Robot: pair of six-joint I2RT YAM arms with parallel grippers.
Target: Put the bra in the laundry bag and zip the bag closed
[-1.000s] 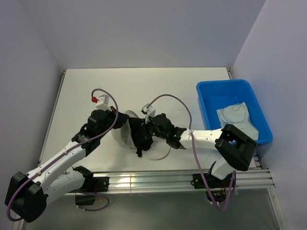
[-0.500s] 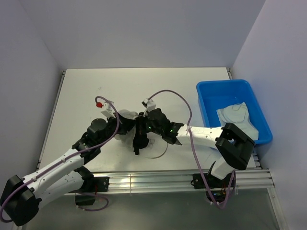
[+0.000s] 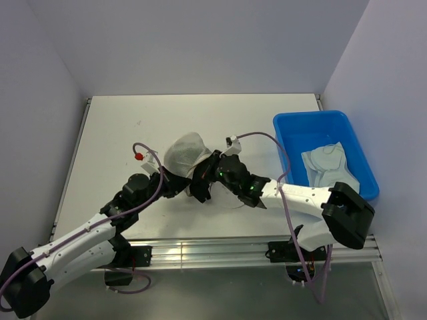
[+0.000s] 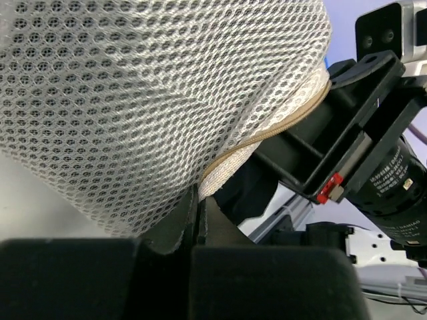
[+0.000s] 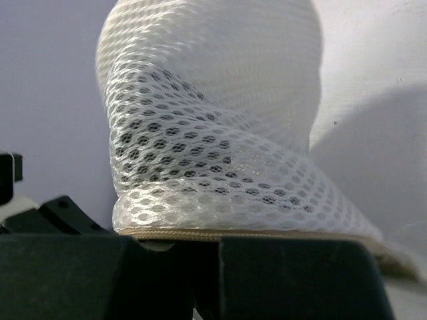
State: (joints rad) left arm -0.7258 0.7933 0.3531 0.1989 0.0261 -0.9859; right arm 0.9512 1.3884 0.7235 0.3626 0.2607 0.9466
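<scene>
Wrist views, unlike overhead, show the laundry bag (image 4: 153,87) zip (image 4: 267,130).

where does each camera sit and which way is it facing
Top external: above and behind the robot, facing down at the table; left arm and right arm show.
Left wrist: looks along the left tool at the laundry bag, right arm beyond.
Right wrist: looks along the right tool up the bag's mesh.
Both wrist views share the bag's zip rim.

Plain white table (image 3: 120,133) here. A blue plastic bin (image 3: 310,115) sits along its right side, and there's a tiny dark speck (image 3: 139,123) toward the back left.
</scene>
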